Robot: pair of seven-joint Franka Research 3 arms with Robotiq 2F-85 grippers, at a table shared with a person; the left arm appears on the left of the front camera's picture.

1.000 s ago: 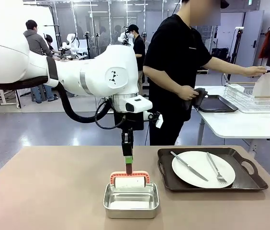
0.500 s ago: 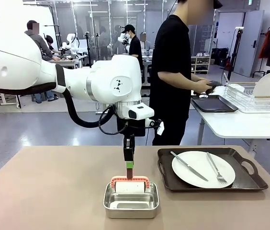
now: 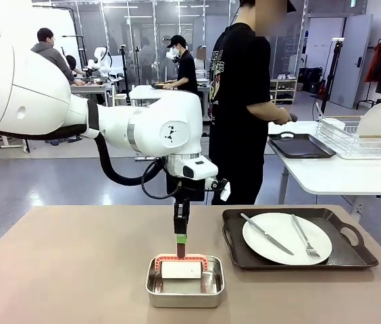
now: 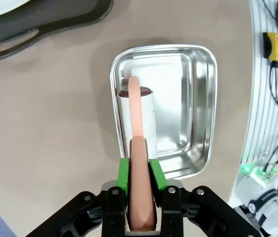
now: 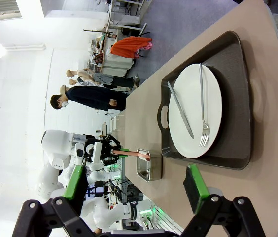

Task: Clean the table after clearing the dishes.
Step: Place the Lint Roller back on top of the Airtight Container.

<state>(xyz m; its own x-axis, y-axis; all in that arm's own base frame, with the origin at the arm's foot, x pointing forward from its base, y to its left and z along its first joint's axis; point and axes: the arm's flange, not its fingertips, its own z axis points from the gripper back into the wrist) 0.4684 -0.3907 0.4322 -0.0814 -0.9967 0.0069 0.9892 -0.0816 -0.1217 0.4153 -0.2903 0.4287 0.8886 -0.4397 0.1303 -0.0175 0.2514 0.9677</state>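
Observation:
My left gripper (image 3: 180,237) points straight down, shut on the pink handle of a white lint-style roller (image 3: 181,268). The roller (image 4: 137,111) rests inside a small steel pan (image 3: 185,297) on the tan table (image 3: 75,270). In the left wrist view the green pads (image 4: 124,174) clamp the handle above the pan (image 4: 198,98). To the right a dark tray (image 3: 352,253) holds a white plate (image 3: 286,237) with a knife (image 3: 266,233) and a fork (image 3: 304,236). My right gripper (image 5: 134,185) is open and hangs above the table's end, looking at the plate (image 5: 195,111).
Beyond the table a person in black stands at a white side table, hands at a second dark tray (image 3: 305,145). A wire rack (image 3: 352,140) there holds an upright plate (image 3: 376,120). Bare tabletop lies left of the pan.
The roller has come down from the pan's rim into the pan. The person is still at the side table, and the dark tray still lies there.

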